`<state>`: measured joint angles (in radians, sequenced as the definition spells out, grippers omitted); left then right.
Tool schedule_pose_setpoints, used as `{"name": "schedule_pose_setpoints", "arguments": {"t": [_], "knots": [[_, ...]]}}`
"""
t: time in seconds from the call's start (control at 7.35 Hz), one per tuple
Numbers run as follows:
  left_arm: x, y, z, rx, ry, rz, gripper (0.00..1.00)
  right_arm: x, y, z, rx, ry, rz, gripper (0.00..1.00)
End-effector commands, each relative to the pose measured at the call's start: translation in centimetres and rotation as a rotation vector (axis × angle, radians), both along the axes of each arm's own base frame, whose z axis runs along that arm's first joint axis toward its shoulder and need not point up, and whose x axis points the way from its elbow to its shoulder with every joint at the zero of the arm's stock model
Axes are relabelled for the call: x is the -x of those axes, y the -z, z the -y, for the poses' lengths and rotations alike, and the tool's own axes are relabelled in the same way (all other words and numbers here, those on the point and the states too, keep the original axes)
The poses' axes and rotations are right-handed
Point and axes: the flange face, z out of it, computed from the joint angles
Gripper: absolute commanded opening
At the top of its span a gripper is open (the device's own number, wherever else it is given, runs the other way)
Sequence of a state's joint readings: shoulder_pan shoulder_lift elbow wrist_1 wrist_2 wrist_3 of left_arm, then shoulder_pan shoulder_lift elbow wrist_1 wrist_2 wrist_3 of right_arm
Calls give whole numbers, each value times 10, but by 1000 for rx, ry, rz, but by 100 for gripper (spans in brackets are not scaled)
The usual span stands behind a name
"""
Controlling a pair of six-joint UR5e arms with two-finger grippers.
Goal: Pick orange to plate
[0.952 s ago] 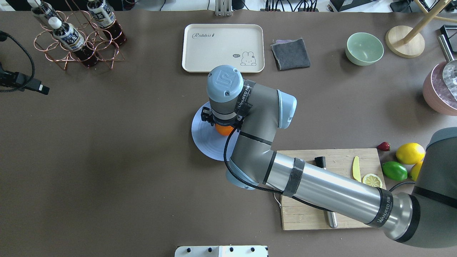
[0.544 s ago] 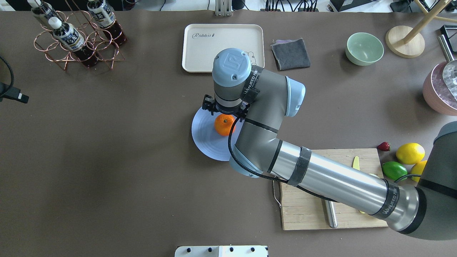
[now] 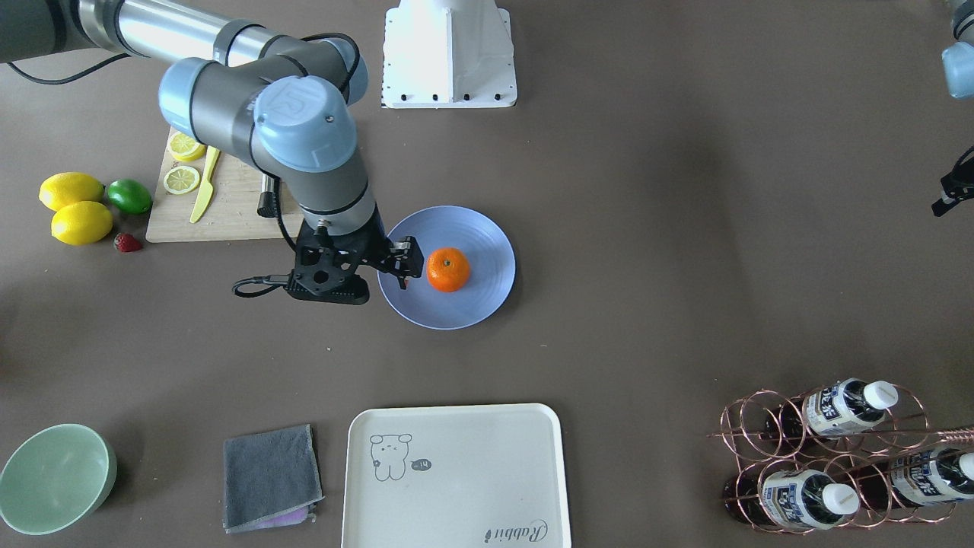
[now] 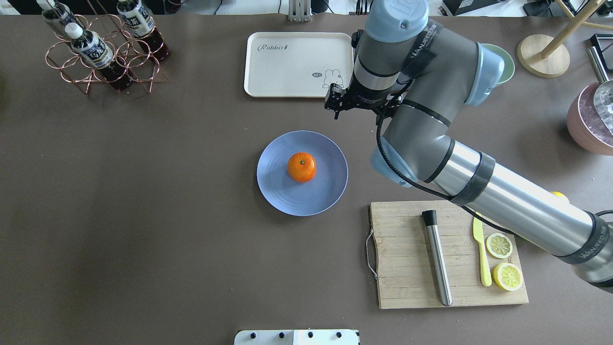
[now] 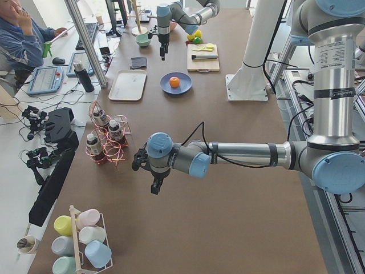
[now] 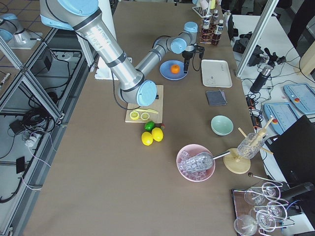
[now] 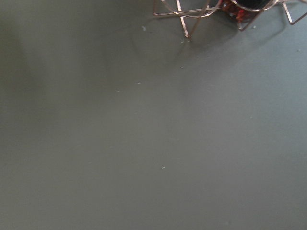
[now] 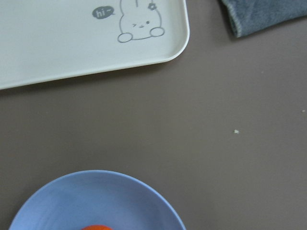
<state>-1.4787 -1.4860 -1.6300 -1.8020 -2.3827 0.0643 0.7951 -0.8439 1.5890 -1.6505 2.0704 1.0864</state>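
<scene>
Overhead exterior view gives the best read on space. The plate [image 4: 282,191] sits about mid-table, with a wide stretch of bare brown table [image 4: 143,215] on the robot's left of it, so loads of room there. The other sides are tighter. The cutting board [image 4: 402,268] has its corner near the plate's rim on the robot's right. The cream tray [image 4: 287,67] lies beyond the plate, with a strip of bare table between them.

The right gripper [image 4: 359,101] hangs over that strip, near the tray's corner, off to the side of the orange [image 4: 301,166]. Its fingers are spread apart and there's nothing between them. Its wrist camera looks down on the tray's rabbit corner, a bit of grey cloth [image 8: 268,14], the plate's far rim and just a sliver of orange at the bottom edge.

The orange is on the plate, roughly centred, maybe a touch toward the tray side. It's apart from the gripper. The stem dimple points straight up, and it's basically round, so there's no real long axis to speak of.

The left gripper [image 5: 155,184] is way off at the other end, near the copper rack of bottles [image 4: 100,64]. I honestly can't tell if it's open or closed. Its camera shows only bare table and the rack's feet.

The surface is a matte dark-brown cover with a few crumbs. The room looks like a lab, with metal frame posts and an operator [image 5: 20,34] at a desk.
</scene>
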Motion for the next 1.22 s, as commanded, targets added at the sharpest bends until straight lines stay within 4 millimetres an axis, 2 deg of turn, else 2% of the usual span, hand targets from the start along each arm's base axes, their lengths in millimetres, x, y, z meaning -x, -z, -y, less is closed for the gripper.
{"name": "schedule_pose_setpoints", "arguments": {"t": [0.0, 0.14, 0.27, 0.41, 0.54, 0.68, 0.82, 0.95, 1.09], "knots": [[43, -18, -12, 83, -55, 20, 98, -91, -60, 33, -85, 84, -33, 100], [44, -18, -12, 99, -54, 20, 98, -137, -98, 46, -121, 126, -53, 100], [44, -19, -12, 99, -54, 20, 98, -185, -151, 51, -154, 172, -97, 100], [44, -18, -11, 98, -53, 20, 98, -234, -218, 43, -176, 240, -145, 100], [44, -13, -6, 88, -53, 20, 98, -291, -268, 34, -189, 277, -177, 100], [43, -11, -5, 85, -53, 18, 98, -336, -314, 16, -135, 260, -194, 100], [43, -9, -3, 82, -51, 18, 98, -374, -346, -4, -75, 221, -163, 100], [43, -3, -2, 70, -50, 19, 98, -412, -386, -35, -9, 188, -149, 100], [43, -1, -1, 67, -50, 17, 98, -435, -420, -65, 58, 158, -155, 100]]}}
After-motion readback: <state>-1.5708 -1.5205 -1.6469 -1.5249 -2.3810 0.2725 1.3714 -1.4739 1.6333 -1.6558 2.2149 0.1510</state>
